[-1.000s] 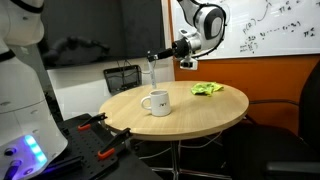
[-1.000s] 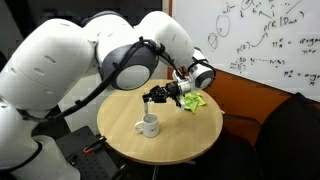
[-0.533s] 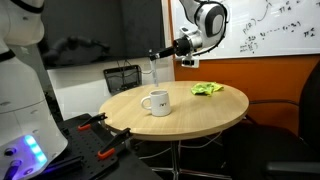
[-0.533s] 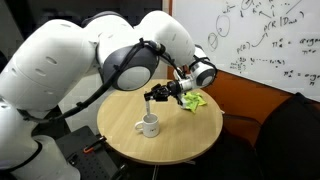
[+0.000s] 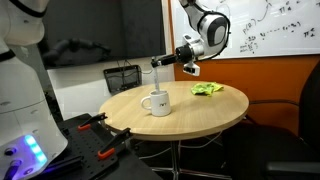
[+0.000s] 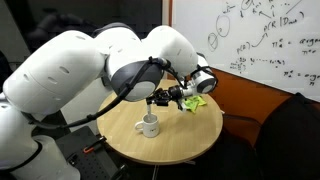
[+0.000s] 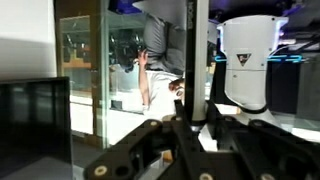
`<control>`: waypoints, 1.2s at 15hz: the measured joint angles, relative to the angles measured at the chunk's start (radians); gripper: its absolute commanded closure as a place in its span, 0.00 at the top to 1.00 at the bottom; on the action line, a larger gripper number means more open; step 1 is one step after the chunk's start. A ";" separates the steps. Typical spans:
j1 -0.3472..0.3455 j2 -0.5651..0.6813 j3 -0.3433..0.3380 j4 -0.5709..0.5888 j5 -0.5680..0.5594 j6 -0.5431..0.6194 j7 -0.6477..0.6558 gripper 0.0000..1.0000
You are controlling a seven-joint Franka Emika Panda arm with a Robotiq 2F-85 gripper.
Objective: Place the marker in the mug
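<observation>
The white mug (image 5: 155,102) stands upright on the round wooden table (image 5: 205,115), handle to the side; it also shows in an exterior view (image 6: 148,125). My gripper (image 5: 158,64) reaches out sideways above the mug and is shut on the marker (image 5: 156,75), a thin white stick that hangs upright below the fingers, its lower end just inside the mug's rim. In an exterior view the gripper (image 6: 156,97) holds it partly in the mug. In the wrist view the marker (image 7: 198,60) stands upright between the fingers (image 7: 198,125).
A green cloth (image 5: 207,89) lies on the table behind the mug, also in an exterior view (image 6: 194,102). A black wire basket (image 5: 122,77) stands beyond the table. Orange-handled clamps (image 5: 95,122) lie on a dark bench beside it. A whiteboard (image 5: 280,25) hangs behind.
The gripper with the marker has moved down and toward the mug; the marker's lower end now hangs just inside the rim. The mug and cloth have not moved.
</observation>
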 measured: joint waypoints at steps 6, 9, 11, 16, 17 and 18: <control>0.002 0.064 -0.002 0.042 0.000 0.083 0.000 0.07; 0.006 0.091 -0.004 0.058 -0.002 0.106 0.004 0.07; 0.026 0.102 -0.033 0.074 0.015 0.107 0.010 0.07; 0.122 0.109 -0.156 0.118 0.070 0.107 0.010 0.44; 0.146 0.109 -0.190 0.130 0.084 0.107 0.002 0.52; 0.156 0.110 -0.201 0.137 0.081 0.108 -0.001 0.59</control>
